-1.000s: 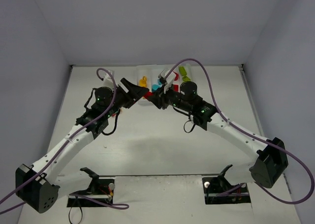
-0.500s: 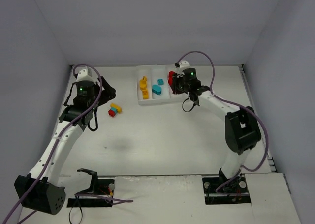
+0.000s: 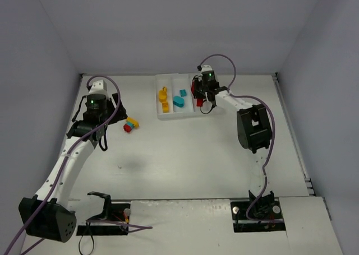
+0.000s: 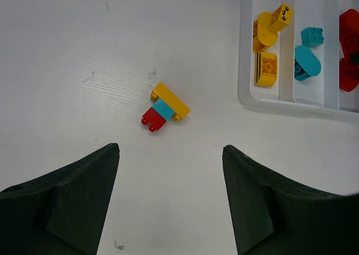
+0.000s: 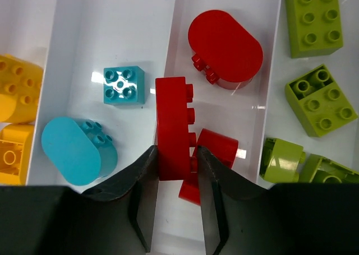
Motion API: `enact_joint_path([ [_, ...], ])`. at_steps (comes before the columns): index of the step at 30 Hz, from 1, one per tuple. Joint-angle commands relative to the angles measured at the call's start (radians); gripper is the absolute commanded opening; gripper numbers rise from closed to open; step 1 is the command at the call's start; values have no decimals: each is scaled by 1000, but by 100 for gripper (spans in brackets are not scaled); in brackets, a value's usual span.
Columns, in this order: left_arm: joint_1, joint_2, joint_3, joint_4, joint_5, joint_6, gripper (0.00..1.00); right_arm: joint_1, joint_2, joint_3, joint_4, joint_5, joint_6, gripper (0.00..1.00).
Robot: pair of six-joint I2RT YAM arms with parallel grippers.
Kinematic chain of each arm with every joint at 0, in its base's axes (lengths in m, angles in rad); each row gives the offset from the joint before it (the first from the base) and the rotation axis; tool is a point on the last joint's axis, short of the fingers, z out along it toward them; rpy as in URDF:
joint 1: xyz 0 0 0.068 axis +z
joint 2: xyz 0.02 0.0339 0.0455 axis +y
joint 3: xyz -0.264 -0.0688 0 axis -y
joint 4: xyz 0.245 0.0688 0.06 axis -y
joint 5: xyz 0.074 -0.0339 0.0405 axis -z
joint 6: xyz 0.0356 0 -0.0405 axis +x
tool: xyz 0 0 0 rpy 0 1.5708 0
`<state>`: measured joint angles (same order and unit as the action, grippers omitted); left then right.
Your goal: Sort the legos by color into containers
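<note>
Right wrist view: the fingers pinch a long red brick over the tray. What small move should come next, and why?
Probably open the fingers of the right gripper and let the long red brick drop. It hangs mostly over the compartment that holds the rounded red bricks, with cyan bricks one compartment left and green bricks one right.

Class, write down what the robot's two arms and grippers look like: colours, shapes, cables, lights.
Both the left arm and right arm have white links joined by black housings, each showing a small green light. A purple cable loops along each. The left gripper and right gripper have dark, matte, wedge-shaped fingers.
</note>
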<state>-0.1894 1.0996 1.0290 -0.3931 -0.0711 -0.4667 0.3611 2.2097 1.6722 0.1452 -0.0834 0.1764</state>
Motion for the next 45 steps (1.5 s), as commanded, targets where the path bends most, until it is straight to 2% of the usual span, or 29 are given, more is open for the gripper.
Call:
enact_joint_path([
  [1,7,8,26,20,13,52,68,-5,-5,75,11,2,35,29],
  [2,7,8,20,23,13,62,68,-5,-5,77,11,-6,38,35],
  [5,7,9,-10,56,16,85,68,-7,-30,67,11,-12,35,43],
  [9,7,14,-46,114,63,126,68,-8,-87,44,7,-42,20,47],
  [13,7,22,-78,158,135,181,68,-10,-224,-34,7,-113,20,48],
  [14,7,26,-84,172,152,206,68,-10,-255,-81,7,-146,28,48],
  [15,7,51,-101,216,204,262,68,-10,-351,-142,10,-173,35,48],
  [17,7,78,-102,230,228,317,68,-8,-388,-210,10,-200,40,48],
  [22,7,181,-64,229,284,479,68,1,-665,-435,40,-291,63,48],
  [26,7,293,-23,229,272,581,68,18,-858,-644,88,-349,90,49],
  [33,7,422,52,209,212,648,68,27,-1122,-825,83,-369,92,51],
  [37,21,489,80,186,202,649,68,29,-1180,-873,83,-394,110,51],
  [45,51,552,77,160,203,645,58,27,-1197,-911,83,-400,107,52],
])
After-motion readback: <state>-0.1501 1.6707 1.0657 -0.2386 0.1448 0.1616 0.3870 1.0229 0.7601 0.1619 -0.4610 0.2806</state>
